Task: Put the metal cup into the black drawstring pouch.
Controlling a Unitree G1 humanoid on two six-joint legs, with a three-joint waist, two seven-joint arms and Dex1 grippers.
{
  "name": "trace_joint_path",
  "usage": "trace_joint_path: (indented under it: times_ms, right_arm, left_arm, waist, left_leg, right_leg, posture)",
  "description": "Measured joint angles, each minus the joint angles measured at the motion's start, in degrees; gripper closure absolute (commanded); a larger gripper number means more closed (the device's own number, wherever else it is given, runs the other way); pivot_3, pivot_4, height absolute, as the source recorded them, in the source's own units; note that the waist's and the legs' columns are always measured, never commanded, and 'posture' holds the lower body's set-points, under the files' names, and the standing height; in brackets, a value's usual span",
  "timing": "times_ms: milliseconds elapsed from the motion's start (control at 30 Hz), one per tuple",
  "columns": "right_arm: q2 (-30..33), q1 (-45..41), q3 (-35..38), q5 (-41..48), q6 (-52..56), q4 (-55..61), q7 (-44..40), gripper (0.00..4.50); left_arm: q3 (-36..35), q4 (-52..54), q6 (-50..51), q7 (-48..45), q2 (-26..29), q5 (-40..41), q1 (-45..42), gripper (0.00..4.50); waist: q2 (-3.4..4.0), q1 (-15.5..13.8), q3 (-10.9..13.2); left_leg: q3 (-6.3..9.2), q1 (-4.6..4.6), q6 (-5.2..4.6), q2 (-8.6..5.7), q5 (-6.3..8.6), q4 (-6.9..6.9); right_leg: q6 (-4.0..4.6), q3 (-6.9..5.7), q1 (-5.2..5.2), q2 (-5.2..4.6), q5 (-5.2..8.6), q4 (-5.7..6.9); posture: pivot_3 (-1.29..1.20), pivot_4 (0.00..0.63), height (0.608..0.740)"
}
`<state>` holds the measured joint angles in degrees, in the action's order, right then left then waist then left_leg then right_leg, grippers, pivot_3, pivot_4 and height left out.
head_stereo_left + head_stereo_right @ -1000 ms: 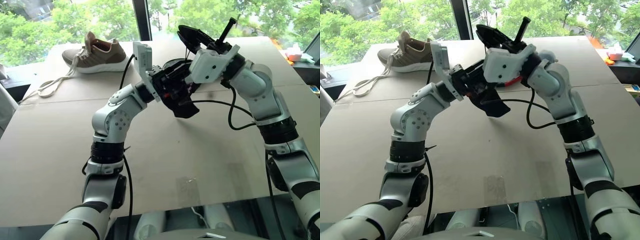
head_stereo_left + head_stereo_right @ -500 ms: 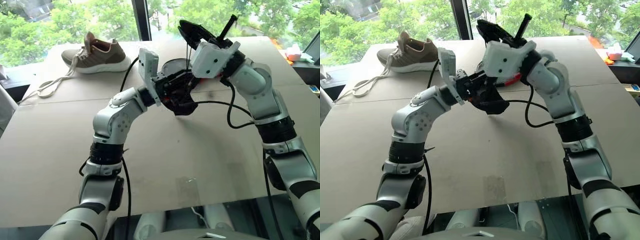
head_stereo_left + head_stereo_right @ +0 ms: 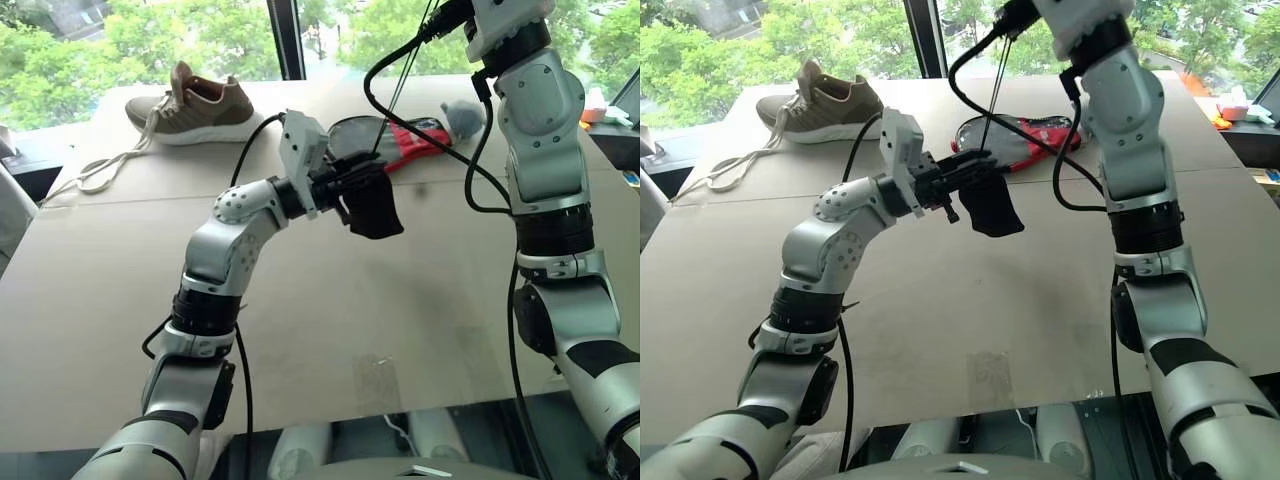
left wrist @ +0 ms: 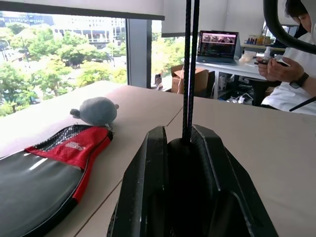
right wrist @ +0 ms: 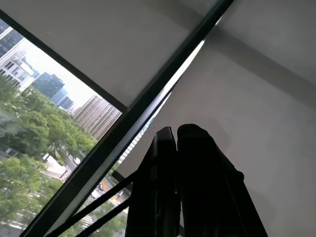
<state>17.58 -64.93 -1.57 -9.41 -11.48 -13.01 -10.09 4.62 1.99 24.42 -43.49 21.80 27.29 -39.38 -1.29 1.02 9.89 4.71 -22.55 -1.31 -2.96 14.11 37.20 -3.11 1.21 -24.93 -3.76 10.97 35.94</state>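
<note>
We grip black drawstring pouch [image 3: 372, 205] in left fingers [image 3: 352, 189]; cord [image 3: 402, 75] runs up toward closed right fingers [image 5: 178, 148].

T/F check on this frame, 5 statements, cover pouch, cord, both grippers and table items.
1. The left gripper holds the soft black fabric drawstring pouch above the table. True.
2. The pouch's thin black cord hangs slack onto the table. False: it runs taut, up toward the raised right arm.
3. The right gripper has its fingers wide open. False: they are shut together.
4. The tan lace-up sneaker lies beside the small grey plush toy. False: the sneaker is at the far left, the plush at the far right.
5. The black-and-red paddle-shaped case lies flat on the brown cardboard-covered table. True.
</note>
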Motion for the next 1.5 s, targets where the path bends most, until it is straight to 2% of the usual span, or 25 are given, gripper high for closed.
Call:
trace_joint_path:
  times_ms: [167, 467, 600, 800, 967, 1033, 1067, 1133, 1200, 1233, 1333, 1500]
  right_arm:
    - [1.5, -4.7, 5.7, 3.9, -0.4, 3.6, 2.5, 4.50]
    - [1.3, -3.4, 2.8, 5.1, 0.0, 5.6, -1.2, 4.50]
    - [1.4, -1.7, 1.8, 5.9, 1.3, 6.0, -4.5, 4.50]
    - [4.0, 8.6, 1.5, 7.4, 10.6, 8.2, -8.8, 4.50]
    - [6.3, 20.1, 1.1, 9.6, 17.3, 11.8, -14.4, 4.50]
    - [8.1, 25.0, 0.4, 9.7, 19.2, 13.5, -16.8, 3.71]
    - [9.0, 26.7, 0.0, 9.7, 20.0, 13.9, -17.8, 3.53]
    - [13.1, 31.8, -0.7, 11.8, 23.9, 17.8, -23.1, 2.84]
    - [18.1, 40.6, -1.6, 14.4, 28.6, 20.9, -29.9, 1.83]
    - [19.3, 43.7, -2.1, 15.4, 30.3, 21.2, -32.1, 1.47]
    - [22.1, 50.0, -2.1, 19.0, 32.1, 22.8, -37.9, 1.47]
    - [22.6, 57.6, 4.4, 27.9, 30.2, 22.8, -44.9, 1.47]
  left_arm:
    - [0.7, -5.5, 3.9, 0.2, 0.0, -1.2, 6.3, 1.46]
    - [-0.9, -2.6, 4.3, -0.1, 0.1, -0.8, 7.4, 1.46]
    - [-6.4, -3.9, 3.4, 2.3, 1.8, -0.8, 8.0, 1.46]
    - [-17.4, -9.1, 0.6, 7.1, 7.0, -1.2, 7.9, 1.46]
    - [-20.1, -9.9, 0.2, 8.3, 9.1, -1.3, 10.1, 1.46]
    - [-20.0, -9.4, 0.6, 8.3, 9.1, -1.3, 12.4, 1.42]
    - [-20.0, -9.2, 0.7, 8.3, 9.1, -1.2, 13.3, 1.42]
    - [-19.6, -7.7, 1.1, 8.2, 9.0, -1.2, 15.0, 1.42]
    - [-19.9, -6.3, 1.7, 8.0, 9.7, -1.2, 18.0, 1.42]
    - [-19.8, -5.9, 2.2, 7.8, 10.0, -1.2, 19.2, 1.42]
    - [-19.3, -1.9, 4.7, 4.8, 11.3, 0.2, 24.1, 1.42]
    - [-18.9, 4.9, 7.0, -1.0, 15.2, 1.8, 38.3, 1.42]
  waist:
    - [0.20, 0.0, 0.0]
    - [0.19, 0.2, 0.0]
    - [0.19, 0.3, -0.1]
    - [0.14, 0.0, -0.1]
    - [0.13, -0.3, -0.1]
    - [0.13, -0.2, -0.1]
    - [0.13, -0.2, -0.1]
    - [0.10, -0.4, -0.1]
    - [0.06, -0.5, -0.1]
    - [0.08, -0.4, -0.1]
    - [0.10, 0.2, -0.1]
    - [0.09, 0.5, -0.1]
  left_leg:
    - [-0.02, -0.30, 0.00, 0.00, 0.00, -0.01]
    - [-0.14, -0.22, -0.01, 0.00, -0.01, 0.12]
    - [-0.14, -0.21, -0.01, 0.03, -0.01, 0.12]
    - [-0.09, -0.23, -0.01, -0.03, 0.00, 0.14]
    - [-0.06, -0.30, -0.03, -0.08, 0.01, 0.09]
    - [-0.08, -0.30, -0.03, -0.09, 0.01, 0.10]
    - [-0.08, -0.29, -0.03, -0.08, 0.01, 0.12]
    - [0.03, -0.27, -0.04, -0.07, 0.01, 0.12]
    - [0.10, -0.26, -0.06, -0.04, 0.03, 0.12]
    - [0.05, -0.26, -0.10, -0.05, 0.05, 0.12]
    - [-0.12, -0.19, -0.31, 0.00, 0.18, 0.16]
    - [-0.07, 0.29, -0.35, 0.12, 0.21, 0.10]
  right_leg:
    - [0.00, 0.02, -0.32, 0.03, 0.00, 0.10]
    - [0.00, 0.12, -0.32, 0.00, 0.00, 0.35]
    - [0.00, 0.11, -0.34, 0.01, 0.00, 0.38]
    - [0.00, 0.06, -0.31, -0.06, 0.00, 0.32]
    - [0.00, 0.01, -0.31, -0.16, -0.01, 0.23]
    - [0.00, 0.01, -0.32, -0.17, -0.01, 0.23]
    - [0.00, 0.01, -0.32, -0.17, -0.01, 0.26]
    - [0.00, -0.11, -0.25, -0.17, 0.00, 0.23]
    - [0.00, -0.21, -0.14, -0.16, 0.00, 0.08]
    - [-0.01, -0.16, -0.15, -0.19, -0.01, 0.09]
    - [-0.02, 0.00, -0.15, -0.18, -0.01, 0.12]
    - [0.00, -0.09, 0.32, -0.18, 0.00, 0.04]
  posture:
    - [0.00, 0.150, 0.736]
    - [0.00, 0.150, 0.736]
    - [0.00, 0.150, 0.736]
    - [0.00, 0.150, 0.736]
    - [0.00, 0.150, 0.736]
    - [0.00, 0.150, 0.736]
    - [0.00, 0.150, 0.736]
    - [0.00, 0.150, 0.736]
    - [0.00, 0.150, 0.736]
    - [0.00, 0.150, 0.736]
    - [0.00, 0.150, 0.736]
    - [0.00, 0.150, 0.736]
